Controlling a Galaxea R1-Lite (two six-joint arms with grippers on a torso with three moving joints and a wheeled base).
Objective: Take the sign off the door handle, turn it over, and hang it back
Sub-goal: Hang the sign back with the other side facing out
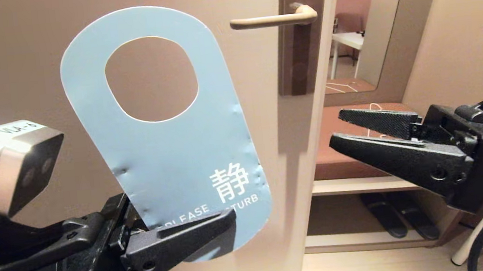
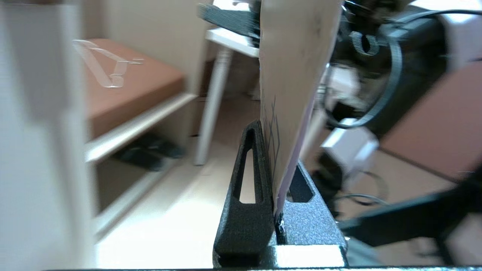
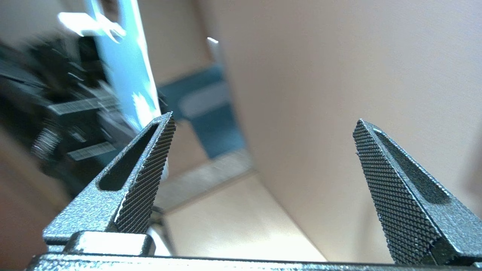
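The sign [image 1: 181, 159] is a blue card with an oval hole, its "PLEASE ... DISTURB" face toward me, held upright and tilted a little left, off the handle. My left gripper [image 1: 227, 221] is shut on its bottom edge. In the left wrist view the card [image 2: 293, 75] stands edge-on between the shut fingers [image 2: 244, 210]. The door handle [image 1: 274, 19], a beige horizontal lever, sits bare up and to the right of the sign. My right gripper [image 1: 336, 128] is open and empty, to the right of the sign beside the door edge; in its own view [image 3: 263, 124] the sign [image 3: 130, 75] shows.
The beige door [image 1: 17, 64] is behind the sign. Past its edge at right is a brown bench [image 1: 358, 155] with a thin white wire hanger [image 1: 374, 107] on it, shelves with dark slippers [image 1: 398, 218] beneath, and a mirror [image 1: 359, 26] above.
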